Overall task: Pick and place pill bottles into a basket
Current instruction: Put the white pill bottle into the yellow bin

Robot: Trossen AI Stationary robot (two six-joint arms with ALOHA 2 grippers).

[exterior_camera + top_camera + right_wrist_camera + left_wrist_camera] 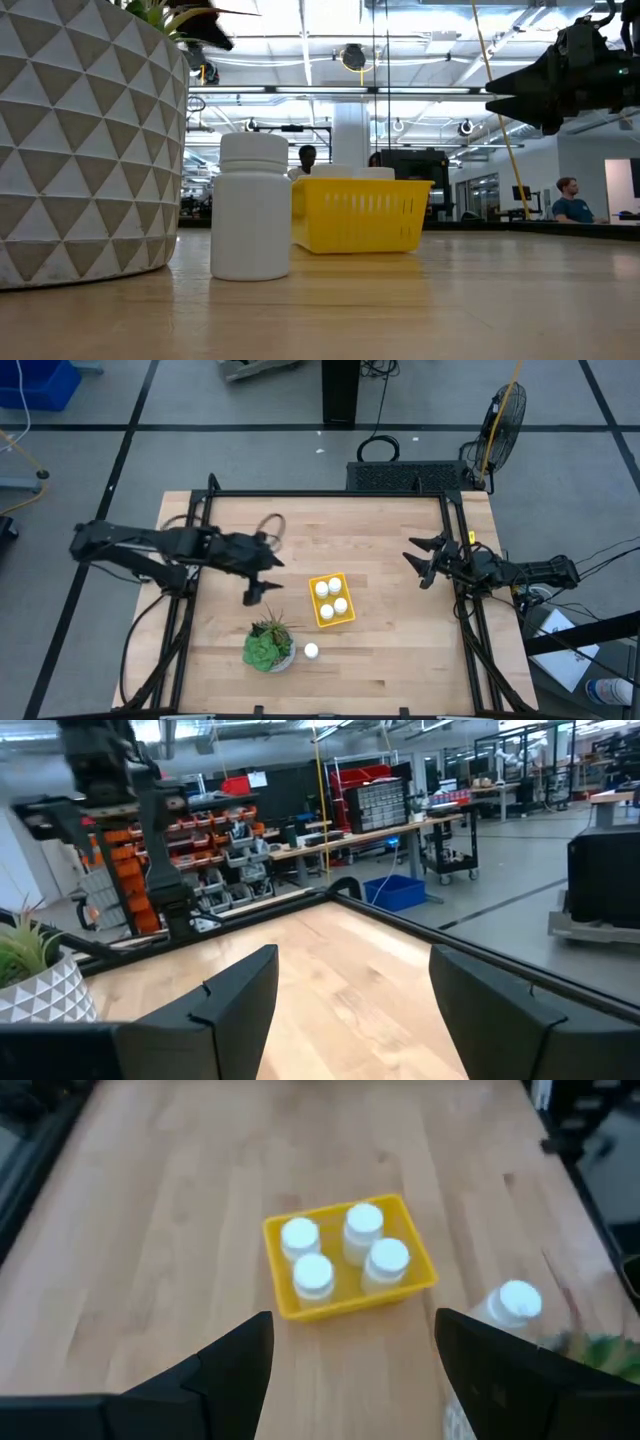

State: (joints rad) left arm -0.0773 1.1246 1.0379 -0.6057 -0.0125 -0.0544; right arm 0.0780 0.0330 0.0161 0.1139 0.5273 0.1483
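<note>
My left gripper (262, 578) hangs wide open and empty. The last pill bottle (311, 651) stands upright below and ahead of it, beside the potted plant (268, 647), just short of the basket (331, 600) holding four. My right gripper (425, 565), open, is farther.

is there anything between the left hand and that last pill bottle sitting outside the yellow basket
Nothing visible blocks it. The left hand hangs open above the table; the last pill bottle stands beside the potted plant, close enough to crowd a grasp. The basket is adjacent.
</note>
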